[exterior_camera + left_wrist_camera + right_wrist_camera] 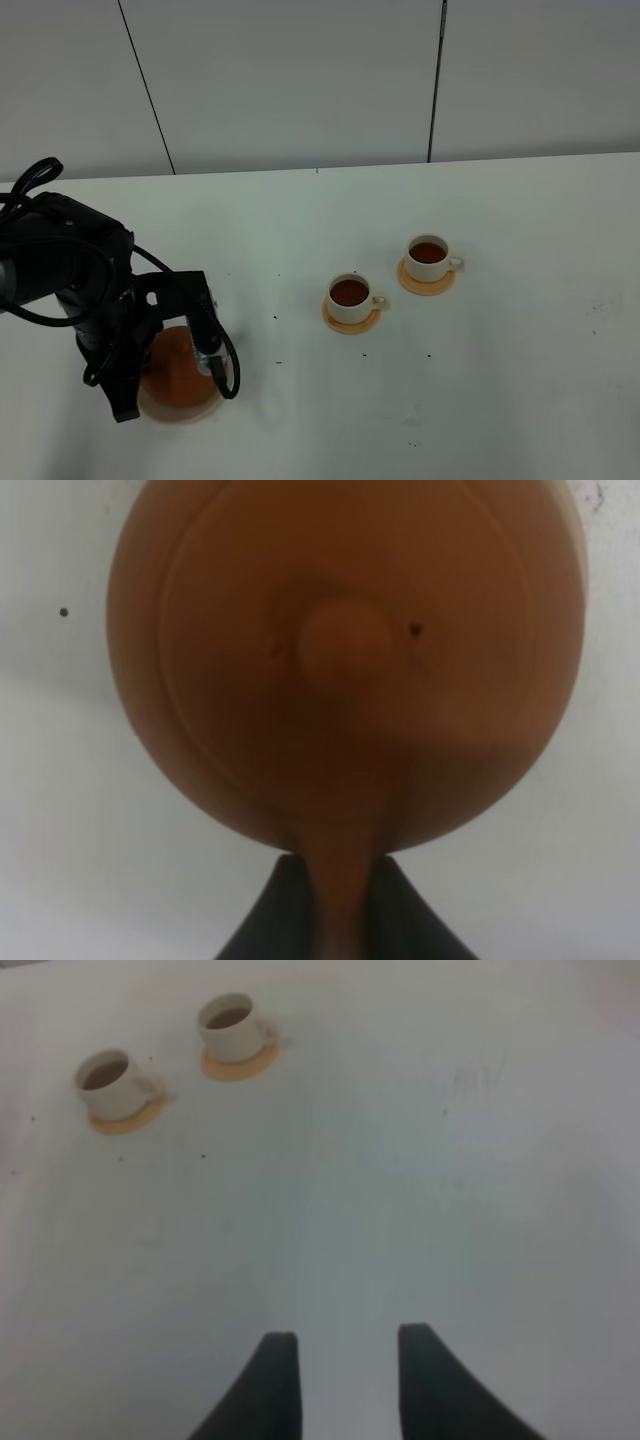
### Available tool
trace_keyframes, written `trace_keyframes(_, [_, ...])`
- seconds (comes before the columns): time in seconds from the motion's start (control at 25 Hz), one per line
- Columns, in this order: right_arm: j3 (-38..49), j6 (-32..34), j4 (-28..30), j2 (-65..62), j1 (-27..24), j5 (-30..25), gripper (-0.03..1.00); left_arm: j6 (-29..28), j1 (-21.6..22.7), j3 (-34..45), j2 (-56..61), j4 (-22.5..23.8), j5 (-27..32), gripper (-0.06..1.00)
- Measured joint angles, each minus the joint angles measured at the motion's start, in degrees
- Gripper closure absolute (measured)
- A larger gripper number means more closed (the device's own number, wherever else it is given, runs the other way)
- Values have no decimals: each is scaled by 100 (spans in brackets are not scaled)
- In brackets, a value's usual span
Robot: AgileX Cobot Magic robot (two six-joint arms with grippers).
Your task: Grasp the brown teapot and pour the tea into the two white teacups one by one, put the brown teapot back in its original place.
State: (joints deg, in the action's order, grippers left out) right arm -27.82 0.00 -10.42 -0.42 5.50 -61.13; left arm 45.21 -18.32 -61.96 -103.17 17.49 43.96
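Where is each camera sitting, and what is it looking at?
Exterior high: up above the white table, looking down at both teacups and the left arm over the teapot.
Left wrist: on the left arm, looking close at the teapot's lid; the left gripper shows, shut on the handle.
Right wrist: on the right arm, looking across the table; the open right gripper shows.
Shared: the exterior and right wrist views both show the two filled teacups.

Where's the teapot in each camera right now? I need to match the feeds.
Exterior high: teapot at lower left, on the tan coaster, largely hidden by the left arm.
Left wrist: fills the picture, lid knob near centre, handle running between the left gripper fingers.
Right wrist: not in it.
Shared landmark: the white table; the two cups appear only in the exterior and right wrist views.
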Motion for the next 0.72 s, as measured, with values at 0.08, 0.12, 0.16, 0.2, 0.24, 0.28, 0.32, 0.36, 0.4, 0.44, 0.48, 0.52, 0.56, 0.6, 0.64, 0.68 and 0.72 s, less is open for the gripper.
trace_keyframes(0.08, [0, 0, 0, 0, 0, 0, 73, 0, 0, 0, 0, -5, -5, 78])
trace_keyframes(0.12, [0, 0, 0, 0, 0, 0, 73, 0, 0, 0, 0, -5, -5, 78])
trace_keyframes(0.16, [0, 0, 0, 0, 0, 0, 73, 0, 0, 0, 0, 0, -5, 78])
trace_keyframes(0.2, [0, 0, 0, 0, 0, 0, 73, -5, 0, 0, 0, 13, -5, 78])
trace_keyframes(0.24, [0, 0, 0, 0, 0, 0, 73, -5, 0, 0, 0, 12, -5, 78])
trace_keyframes(0.28, [0, 0, 0, 0, 0, 0, 73, -30, 0, 0, 0, 12, 8, 78])
trace_keyframes(0.32, [0, 0, 0, 0, 0, 0, 73, -36, 0, 0, 0, 12, 14, 78])
trace_keyframes(0.36, [0, 0, 0, 0, 0, 0, 73, -36, 0, 0, 0, 12, 20, 78])
trace_keyframes(0.4, [0, 0, 0, 0, 0, 0, 73, -36, 0, 0, 0, 12, 36, 78])
trace_keyframes(0.44, [0, 0, 0, 0, 0, 0, 73, -36, 0, 0, 0, 12, 52, 78])
trace_keyframes(0.48, [0, 0, 0, 0, 0, 0, 73, -31, 0, 0, 0, 12, 75, 78])
trace_keyframes(0.52, [0, 0, 0, 0, 0, 0, 73, -31, 0, 0, 0, 12, 93, 78])
trace_keyframes(0.56, [0, 0, 0, 0, 0, 0, 73, -31, 0, 0, 0, 12, 114, 78])
trace_keyframes(0.6, [0, 0, 0, 0, 0, 0, 73, -31, 0, 0, 0, 12, 119, 78])
trace_keyframes(0.64, [0, 0, 0, 0, 0, 0, 73, -28, 0, 0, 0, 12, 121, 78])
trace_keyframes(0.68, [0, 0, 0, 0, 0, 0, 73, -28, 0, 0, 0, 14, 126, 78])
trace_keyframes(0.72, [0, 0, 0, 0, 0, 0, 73, -28, 0, 0, 0, 14, 126, 78])
